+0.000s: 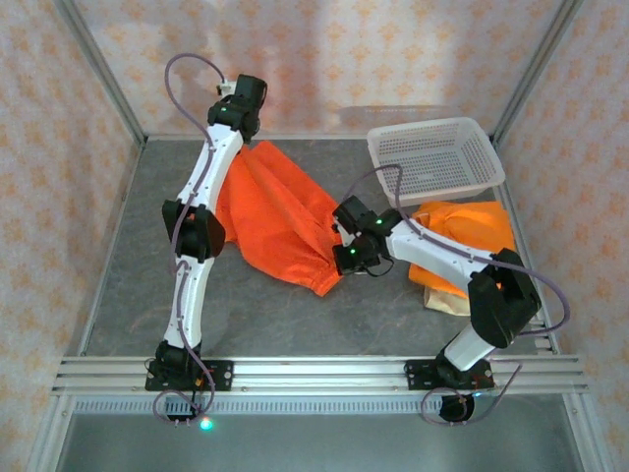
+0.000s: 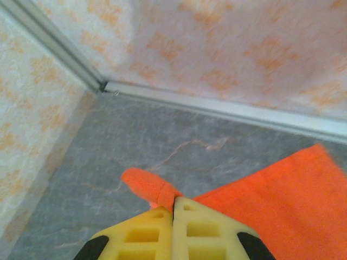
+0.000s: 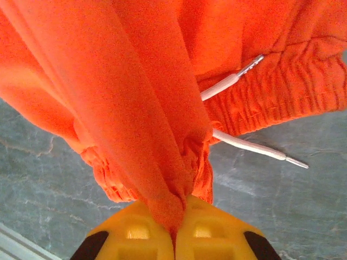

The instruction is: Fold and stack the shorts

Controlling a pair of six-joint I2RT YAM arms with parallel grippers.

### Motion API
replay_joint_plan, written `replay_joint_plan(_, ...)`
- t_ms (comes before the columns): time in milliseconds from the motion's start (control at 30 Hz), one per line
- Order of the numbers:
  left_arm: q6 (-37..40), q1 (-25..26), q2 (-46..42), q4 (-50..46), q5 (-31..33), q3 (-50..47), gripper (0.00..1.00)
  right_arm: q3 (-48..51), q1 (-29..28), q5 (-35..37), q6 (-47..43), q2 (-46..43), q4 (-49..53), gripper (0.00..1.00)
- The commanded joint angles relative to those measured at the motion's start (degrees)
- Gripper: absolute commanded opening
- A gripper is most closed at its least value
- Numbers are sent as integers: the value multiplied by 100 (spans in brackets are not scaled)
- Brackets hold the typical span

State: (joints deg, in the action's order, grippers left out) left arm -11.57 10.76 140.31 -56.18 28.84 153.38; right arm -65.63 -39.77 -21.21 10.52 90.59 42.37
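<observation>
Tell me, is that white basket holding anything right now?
Empty. Only grey table shows through the basket mesh; the nearest orange shorts lie outside it.

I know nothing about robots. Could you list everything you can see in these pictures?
spread shorts: one, bright orange, middle of the table
drawstrings: two ends, white, at the spread shorts' waistband
folded shorts: one, orange, right side, on the beige shorts
beige shorts: one, cream, under the folded shorts
basket: one, white mesh, far right
table: one, grey marbled
walls: peach patterned, around the table
arms: two, white and black, bases at the near edge
left end effector: yellow, shut on a corner of the spread shorts
right end effector: yellow, shut on the bunched spread shorts
</observation>
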Motion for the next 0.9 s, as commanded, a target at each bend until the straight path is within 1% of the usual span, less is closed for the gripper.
replay_joint_plan(0,-147,29,251,816,-167,298,9,8,266,189,109,82,305,9)
replay_joint_plan(33,-196,22,317,923,-280,301,14,7,342,233,165,108,290,12)
replay_joint_plan(67,-249,36,393,1039,-396,306,19,-10,432,298,239,151,283,17)
replay_joint_plan(100,-299,38,469,1175,-558,306,23,-40,520,387,304,193,304,24)
replay_joint_plan(133,-330,31,539,1283,-659,317,30,-82,601,488,381,228,329,31)
replay_joint_plan(200,-398,24,723,1432,-816,478,62,-236,805,709,552,309,489,46)
replay_joint_plan(233,-398,22,789,1468,-865,587,70,-362,890,826,617,333,616,50)
replay_joint_plan(300,-389,23,808,1408,-980,818,91,-640,1020,1154,747,309,956,52)
replay_joint_plan(333,-375,23,725,1317,-1009,877,97,-774,1048,1364,808,238,1107,55)
replay_joint_plan(367,-373,26,558,1214,-997,842,100,-892,1047,1512,859,138,1204,62)
replay_joint_plan(433,-427,5,171,972,-953,644,100,-976,1043,1392,907,-103,1140,65)
replay_joint_plan(500,-541,-36,-353,737,-1074,218,100,-948,988,1145,1053,-359,834,71)
replay_joint_plan(567,-703,-105,-953,638,-1465,-589,100,-870,796,806,1211,-521,312,80)
replay_joint_plan(633,-891,-174,-1492,743,-1862,-1580,100,-772,601,332,1445,-477,-300,89)
replay_joint_plan(700,-1119,-237,-1950,1019,-2322,-2645,100,-811,449,0,1662,-239,-710,93)
replay_joint_plan(767,-1378,-293,-2355,1444,-2793,-3727,100,-1006,312,-107,1720,134,-819,93)
replay_joint_plan(867,-1658,-305,-2576,1931,-3221,-4861,100,-1139,242,-298,1817,657,-822,94)
